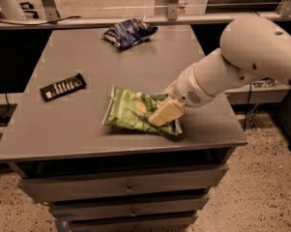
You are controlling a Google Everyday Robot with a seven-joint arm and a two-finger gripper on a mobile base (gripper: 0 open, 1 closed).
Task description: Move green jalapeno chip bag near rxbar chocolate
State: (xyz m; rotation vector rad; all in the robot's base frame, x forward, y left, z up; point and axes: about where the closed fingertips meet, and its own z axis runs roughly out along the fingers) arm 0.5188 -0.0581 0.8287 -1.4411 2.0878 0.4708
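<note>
The green jalapeno chip bag (pixel 130 111) is at the front middle of the grey table (pixel 87 134), crumpled and tilted, with its right end raised. My gripper (pixel 163 112) is at the bag's right end, with its pale fingers (pixel 165 111) shut on the foil. The rxbar chocolate (pixel 63 87), a flat black wrapper with white lettering, lies on the left of the table, about a bag's length to the left of the green bag.
A dark blue and white snack bag (pixel 129 32) lies at the back middle of the table. My white arm (pixel 246 57) reaches in from the right, over the table's right edge. Drawers sit below the front edge.
</note>
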